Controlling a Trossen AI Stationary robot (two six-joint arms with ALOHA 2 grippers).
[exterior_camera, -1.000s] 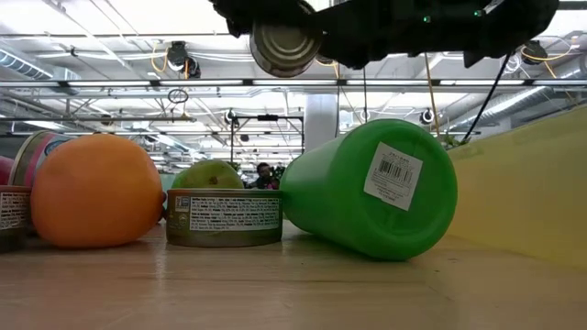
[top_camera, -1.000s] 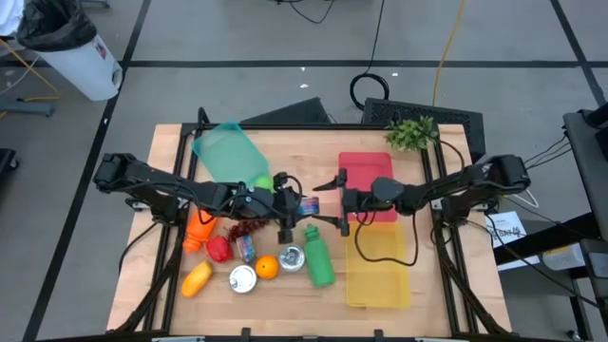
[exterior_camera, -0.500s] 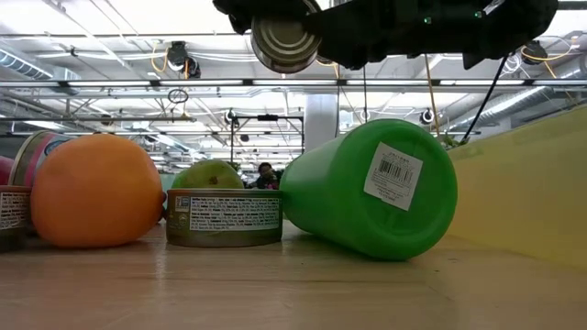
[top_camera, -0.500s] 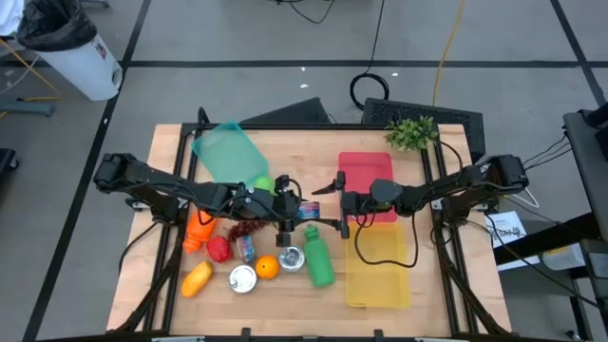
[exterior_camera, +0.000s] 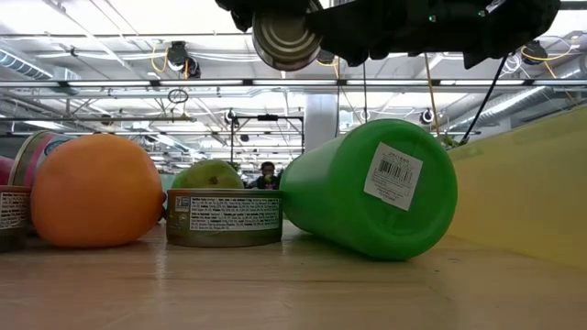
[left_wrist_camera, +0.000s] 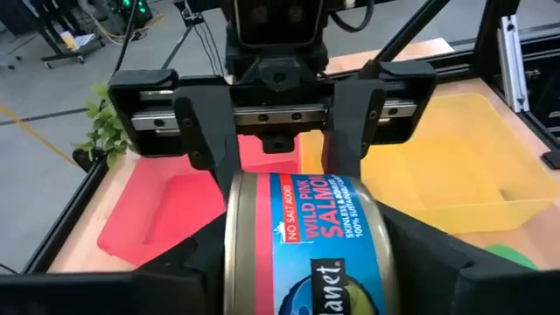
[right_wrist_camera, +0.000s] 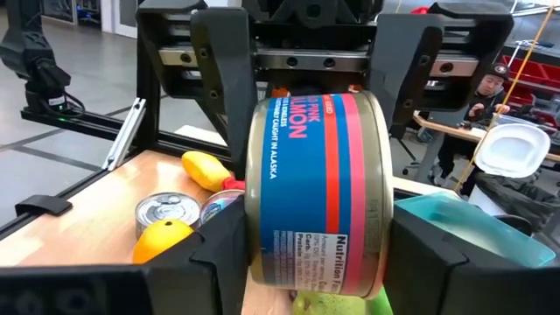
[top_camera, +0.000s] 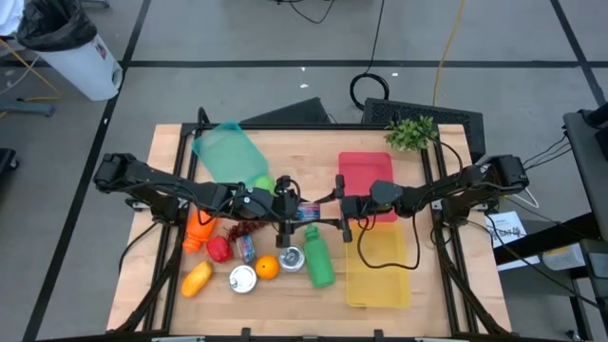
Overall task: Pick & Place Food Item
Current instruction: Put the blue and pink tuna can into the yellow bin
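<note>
A salmon can (top_camera: 306,208) with a blue, pink and red label hangs in the air over the table's middle, between two grippers that face each other. My left gripper (top_camera: 293,209) reaches it from the table's left and my right gripper (top_camera: 328,211) from the right. The right one is shut on the can, and the left one is opening. In the low view the can's round metal end (exterior_camera: 287,38) faces the near edge, well above the food on the table. The left wrist view shows the can (left_wrist_camera: 306,245) close up, and so does the right wrist view (right_wrist_camera: 319,192). My left gripper is letting go of the salmon can between its two fingers, one finger (left_wrist_camera: 197,262) at each flat end, next to the rim (left_wrist_camera: 234,254). It comes level from the table's left. The can is lifted clear, with its axis level and running near to far. My right gripper comes level from the table's right, at the can's opposite side. Its fingers (right_wrist_camera: 219,258) lie against the two flat ends, one beside the rim (right_wrist_camera: 254,245). The can is lifted clear between both grippers.
Below the can lie a green bottle (top_camera: 320,261) on its side, an orange (top_camera: 267,267), three tins (top_camera: 291,257) (top_camera: 243,278), a red fruit (top_camera: 219,249) and a yellow fruit (top_camera: 197,277). A yellow bin (top_camera: 380,275) and a red bin (top_camera: 366,169) stand right of centre, a teal bin (top_camera: 228,152) far left.
My right gripper has closed on the can, and its fingers now stand over the can's ends. The can and my left gripper have shifted slightly toward the right gripper and stayed lifted.
</note>
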